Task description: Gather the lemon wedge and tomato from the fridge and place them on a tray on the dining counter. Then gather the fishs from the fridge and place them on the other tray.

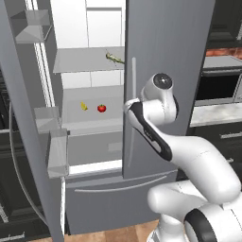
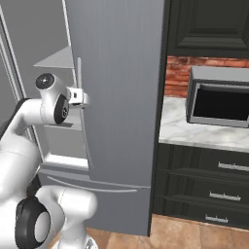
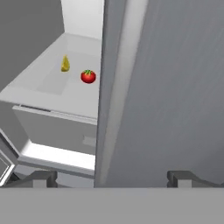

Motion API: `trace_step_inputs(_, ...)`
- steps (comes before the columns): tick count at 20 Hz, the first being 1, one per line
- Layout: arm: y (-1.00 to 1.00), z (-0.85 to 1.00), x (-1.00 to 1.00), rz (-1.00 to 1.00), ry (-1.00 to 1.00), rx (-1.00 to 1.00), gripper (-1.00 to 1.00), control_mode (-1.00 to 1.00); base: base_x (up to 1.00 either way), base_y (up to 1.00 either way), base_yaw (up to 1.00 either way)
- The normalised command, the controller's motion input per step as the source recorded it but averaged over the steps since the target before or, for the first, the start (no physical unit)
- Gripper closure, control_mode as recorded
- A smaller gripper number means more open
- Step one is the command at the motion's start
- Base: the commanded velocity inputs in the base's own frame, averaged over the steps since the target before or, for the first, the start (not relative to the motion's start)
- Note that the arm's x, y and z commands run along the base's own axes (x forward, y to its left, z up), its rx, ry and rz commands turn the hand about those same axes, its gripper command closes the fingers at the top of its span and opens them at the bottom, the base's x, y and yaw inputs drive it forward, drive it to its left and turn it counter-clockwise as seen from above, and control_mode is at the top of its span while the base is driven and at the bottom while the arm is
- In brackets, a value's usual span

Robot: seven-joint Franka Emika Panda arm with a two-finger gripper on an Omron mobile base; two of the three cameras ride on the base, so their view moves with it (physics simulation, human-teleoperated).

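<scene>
The fridge (image 1: pixel 165 47) stands with its left door swung open and its right door (image 2: pixel 116 73) shut. On the middle shelf a yellow lemon wedge (image 1: pixel 83 106) lies just left of the red tomato (image 1: pixel 101 108); the hand view has both, the lemon wedge (image 3: pixel 65 64) and the tomato (image 3: pixel 88 76), beyond the right door's edge (image 3: pixel 109 87). An olive fish (image 1: pixel 115 57) lies on the upper shelf, partly hidden by the door edge. My gripper (image 3: pixel 112 179) is open and empty, facing the shut door's left edge, short of the shelf. In the right base view the gripper (image 2: pixel 83 99) sits by the door handle.
The open left door (image 1: pixel 28 118) carries grey bins (image 1: pixel 56 151) and juts toward me on the left. Below is the bottom drawer (image 1: pixel 108 198). Right of the fridge are a marble counter (image 2: pixel 194 131), a microwave (image 2: pixel 219 102) and dark drawers (image 2: pixel 209 185).
</scene>
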Motion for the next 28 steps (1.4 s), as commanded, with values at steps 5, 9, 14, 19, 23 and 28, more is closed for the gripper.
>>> trace_step_inputs(5,0.00,-0.25,0.35,0.00,0.05,-0.01,-1.00,-1.00,0.00,0.00,0.00)
trace_step_inputs(9,0.00,-0.22,0.22,0.00,0.02,0.00,-1.00,-1.00,0.00,0.00,0.00)
trace_step_inputs(14,0.00,-0.19,0.24,0.00,0.01,0.00,-1.00,-1.00,0.00,0.00,0.00)
trace_step_inputs(19,0.00,-0.14,0.24,0.00,0.00,0.00,-1.00,-1.00,0.00,0.00,0.00)
trace_step_inputs(23,0.00,-0.06,0.26,0.00,0.00,0.00,-1.00,-1.00,0.00,0.00,0.00)
trace_step_inputs(28,0.00,-0.06,0.27,0.00,0.00,0.00,-1.00,-1.00,0.00,0.00,0.00)
